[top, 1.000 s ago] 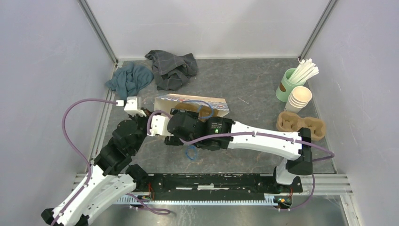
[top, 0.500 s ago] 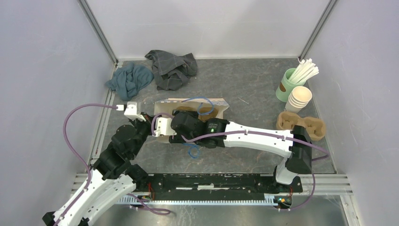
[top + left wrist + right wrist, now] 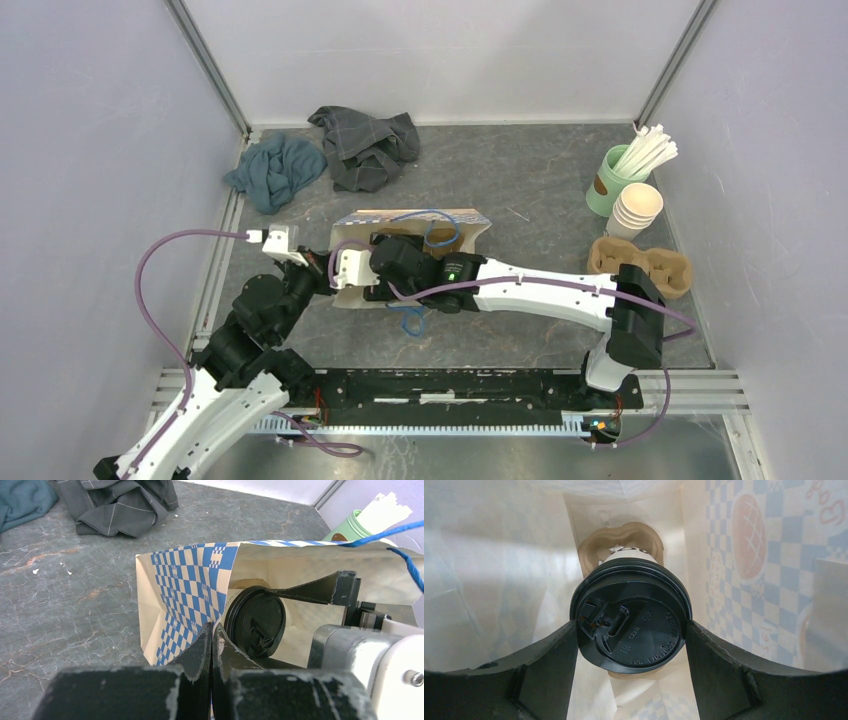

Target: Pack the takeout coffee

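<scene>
The takeout coffee point(image 3: 631, 625), a cream cup with a black lid, is held inside an upright blue-checked paper bag point(image 3: 460, 218). It is held above a brown cardboard holder point(image 3: 596, 542) deep in the bag. My right gripper point(image 3: 631, 626) reaches into the bag mouth, its fingers point(image 3: 549, 665) pressed on both sides of the lid. My left gripper point(image 3: 212, 627) is shut on the bag's left mouth edge point(image 3: 185, 585). The lid also shows in the left wrist view point(image 3: 257, 622). In the top view the cup is hidden by the bag and the right arm.
A mint-green cup of straws point(image 3: 612, 180), a stack of lidless cups point(image 3: 636, 210) and a cardboard cup carrier point(image 3: 640, 265) stand at the right. A teal cloth point(image 3: 275, 170) and a grey cloth point(image 3: 365, 145) lie at the back left. A blue bag handle point(image 3: 408, 322) trails nearby.
The left gripper has shifted slightly toward the near edge. The bag's mouth looks slightly wider from above. The holds have not changed.
</scene>
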Tool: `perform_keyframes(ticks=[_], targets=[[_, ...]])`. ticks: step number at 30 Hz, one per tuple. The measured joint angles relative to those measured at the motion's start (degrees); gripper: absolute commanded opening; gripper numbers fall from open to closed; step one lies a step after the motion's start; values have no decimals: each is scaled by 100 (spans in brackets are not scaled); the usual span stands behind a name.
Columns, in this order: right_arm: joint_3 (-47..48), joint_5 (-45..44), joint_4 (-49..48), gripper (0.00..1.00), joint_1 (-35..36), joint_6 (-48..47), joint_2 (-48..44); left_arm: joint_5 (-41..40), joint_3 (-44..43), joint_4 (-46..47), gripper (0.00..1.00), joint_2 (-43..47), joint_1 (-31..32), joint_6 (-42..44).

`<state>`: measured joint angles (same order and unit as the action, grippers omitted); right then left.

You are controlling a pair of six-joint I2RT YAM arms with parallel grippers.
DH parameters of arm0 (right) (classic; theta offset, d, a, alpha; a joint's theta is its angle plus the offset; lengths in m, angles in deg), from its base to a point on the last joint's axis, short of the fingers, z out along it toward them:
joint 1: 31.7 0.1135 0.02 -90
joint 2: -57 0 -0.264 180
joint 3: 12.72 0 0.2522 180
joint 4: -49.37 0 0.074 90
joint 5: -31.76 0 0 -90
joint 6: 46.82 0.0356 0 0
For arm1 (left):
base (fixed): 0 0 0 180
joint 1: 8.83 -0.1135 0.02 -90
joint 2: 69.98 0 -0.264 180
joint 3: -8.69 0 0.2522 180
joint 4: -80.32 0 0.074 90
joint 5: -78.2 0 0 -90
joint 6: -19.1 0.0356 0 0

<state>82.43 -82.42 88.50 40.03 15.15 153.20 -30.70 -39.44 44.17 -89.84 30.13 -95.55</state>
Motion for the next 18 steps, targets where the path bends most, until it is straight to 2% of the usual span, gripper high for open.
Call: perform_keyframes(ticks=[18], targets=[[-138, 109, -520, 66, -201, -400, -2, 151, 35, -28, 2, 68, 2, -2]])
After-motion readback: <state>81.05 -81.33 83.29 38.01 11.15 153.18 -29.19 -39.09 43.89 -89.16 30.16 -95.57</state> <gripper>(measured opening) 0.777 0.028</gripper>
